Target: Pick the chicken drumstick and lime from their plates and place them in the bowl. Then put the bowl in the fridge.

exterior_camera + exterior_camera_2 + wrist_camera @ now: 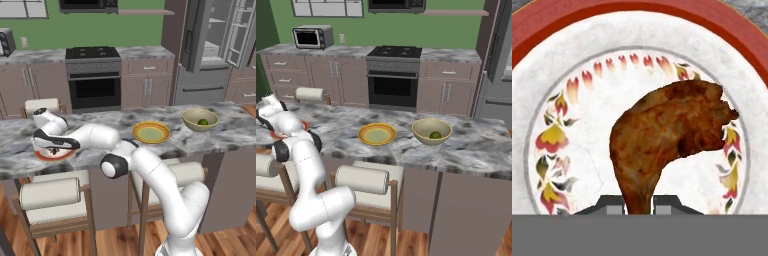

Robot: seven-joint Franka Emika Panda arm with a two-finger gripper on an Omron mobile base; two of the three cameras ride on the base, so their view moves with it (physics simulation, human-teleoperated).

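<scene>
We are looking over a grey marbled stone bench (220,135) with padded white stools (50,197) tucked along its near edge and another standing at its far edge. Beyond it, toward twelve o'clock, a black oven with a gas hob (93,75) is standing among brown cabinets (147,82), and a silver toaster oven (312,37) is sitting on the back counter. The tall grey stainless fridge (210,55) is standing with its doors swung open at one o'clock in the left base view, pale shelves showing inside.

On the bench, the round yellow-orange plate with a pale green centre (150,132) is lying bare in the middle. Just beside it at three o'clock, the deep beige-olive bowl (200,120) is holding the small dark green lime (203,122). Well apart at nine o'clock, the white plate with an orange-red rim (557,65) is lying under the robot's hand, which is covering much of it in both base views.

In the hand view, the brown roasted chicken drumstick (667,135) is resting on that flowered plate, fat end toward one o'clock, thin bone end pointing to six o'clock. The dark fingers (614,206) of the gripper (638,206) are pinching narrowly on the bone end from both sides.
</scene>
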